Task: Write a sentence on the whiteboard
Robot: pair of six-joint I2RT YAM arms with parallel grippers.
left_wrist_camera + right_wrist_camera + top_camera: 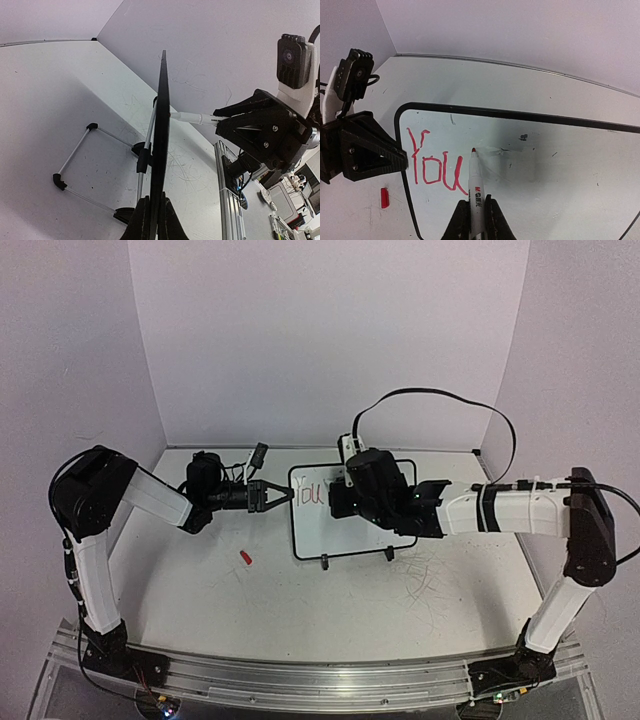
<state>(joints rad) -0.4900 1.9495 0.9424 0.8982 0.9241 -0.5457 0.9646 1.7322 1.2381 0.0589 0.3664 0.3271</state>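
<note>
The whiteboard [350, 535] stands tilted on its two black feet mid-table. It also shows face-on in the right wrist view [560, 185]. On it the sentence [432, 162] reads only "You" in red at the upper left. My left gripper [288, 494] is shut on the board's left edge. The left wrist view shows the board edge-on [162, 100] between those jaws. My right gripper [475, 207] is shut on a white marker [476, 185]. Its red tip [473, 149] is at the board's surface just right of the "u".
A red marker cap [245, 557] lies on the table left of the board, also in the right wrist view [384, 197]. The board's wire stand [75, 170] spreads behind it. Walls close the table's back and sides. The tabletop bears grey scuffs [425, 580].
</note>
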